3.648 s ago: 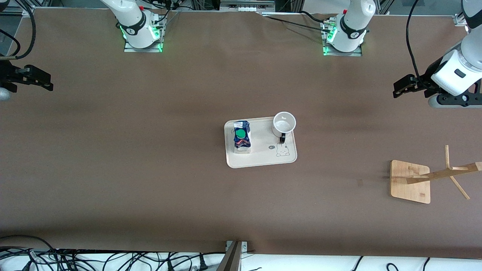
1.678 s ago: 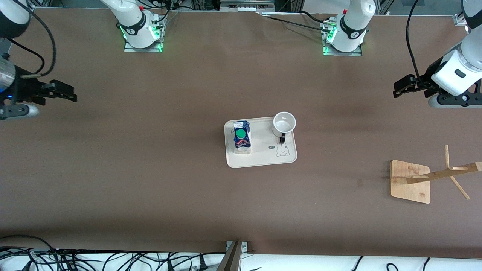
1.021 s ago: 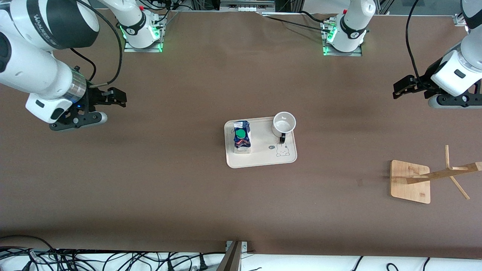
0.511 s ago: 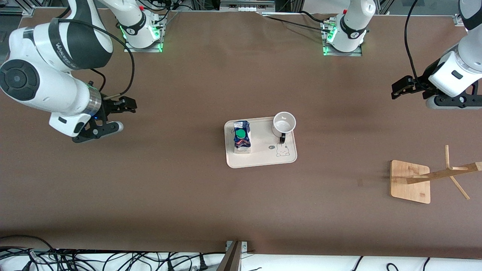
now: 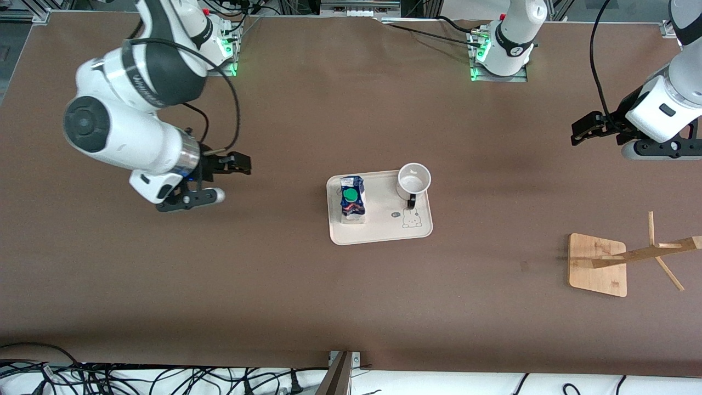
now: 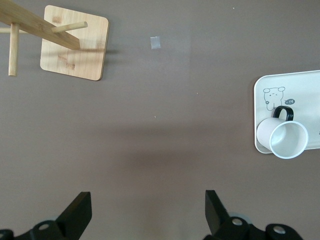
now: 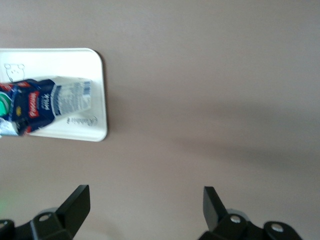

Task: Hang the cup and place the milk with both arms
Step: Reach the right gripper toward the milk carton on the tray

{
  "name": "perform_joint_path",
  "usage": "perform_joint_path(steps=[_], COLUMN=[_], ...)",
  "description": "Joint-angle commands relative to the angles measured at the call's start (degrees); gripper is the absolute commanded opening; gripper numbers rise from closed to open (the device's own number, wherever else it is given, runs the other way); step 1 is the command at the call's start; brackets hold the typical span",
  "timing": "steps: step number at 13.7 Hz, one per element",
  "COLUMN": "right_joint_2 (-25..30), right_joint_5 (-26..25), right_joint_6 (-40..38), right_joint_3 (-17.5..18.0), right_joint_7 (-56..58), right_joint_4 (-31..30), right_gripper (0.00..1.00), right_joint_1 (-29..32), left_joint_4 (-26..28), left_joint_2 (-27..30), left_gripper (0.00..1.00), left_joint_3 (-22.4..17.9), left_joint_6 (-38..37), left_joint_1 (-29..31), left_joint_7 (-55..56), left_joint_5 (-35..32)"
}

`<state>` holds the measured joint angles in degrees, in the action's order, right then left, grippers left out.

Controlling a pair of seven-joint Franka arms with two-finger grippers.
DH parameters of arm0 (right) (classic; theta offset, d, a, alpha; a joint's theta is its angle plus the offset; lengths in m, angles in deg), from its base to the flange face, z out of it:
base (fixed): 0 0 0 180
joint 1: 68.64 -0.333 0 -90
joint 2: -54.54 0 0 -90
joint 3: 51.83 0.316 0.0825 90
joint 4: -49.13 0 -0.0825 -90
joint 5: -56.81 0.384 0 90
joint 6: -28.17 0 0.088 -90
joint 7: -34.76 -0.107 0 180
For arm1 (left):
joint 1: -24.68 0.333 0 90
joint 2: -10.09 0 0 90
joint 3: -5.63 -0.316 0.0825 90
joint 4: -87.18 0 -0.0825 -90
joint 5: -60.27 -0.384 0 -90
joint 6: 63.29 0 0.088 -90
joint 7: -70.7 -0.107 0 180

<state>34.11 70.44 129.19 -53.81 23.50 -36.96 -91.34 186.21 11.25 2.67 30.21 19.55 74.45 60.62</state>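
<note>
Right gripper (image 5: 241, 164) spread wide, over bare table: align jaws across milk (image 5: 351, 199) body on tray (image 5: 384, 233). Left gripper (image 5: 580, 129) wide, waits; cup (image 5: 413, 181) untouched.

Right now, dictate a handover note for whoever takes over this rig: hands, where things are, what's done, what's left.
Right hand: open, empty, over bare table toward the right arm's end, short of the tray.
Left hand: open, empty, over bare table at the left arm's end.
Milk carton and cup both stand on the tray.
Wooden cup rack is bare, toward the left arm's end.
Done: nothing.
Left: hang the cup, place the milk.
</note>
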Motion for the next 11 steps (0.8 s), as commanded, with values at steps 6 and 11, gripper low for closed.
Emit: perform_joint_path(steps=[6,11], right_joint_2=[-9.3,-14.6], right_joint_5=[1.2,1.4], right_joint_6=[8.6,8.8], right_joint_3=[-10.7,-14.8], right_joint_7=[-17.9,-24.0], right_joint_4=[8.7,13.7], right_gripper=[1.00,1.00], right_joint_1=[-21.1,-26.9], left_joint_4=[-1.0,-0.8], left_joint_2=[-0.8,-1.5], left_gripper=[1.00,1.00], left_joint_3=[0.6,0.6], left_joint_6=[0.3,0.4], left_joint_1=[0.0,0.1], left_joint_7=[-0.9,-1.0], left_joint_5=[-0.3,0.9])
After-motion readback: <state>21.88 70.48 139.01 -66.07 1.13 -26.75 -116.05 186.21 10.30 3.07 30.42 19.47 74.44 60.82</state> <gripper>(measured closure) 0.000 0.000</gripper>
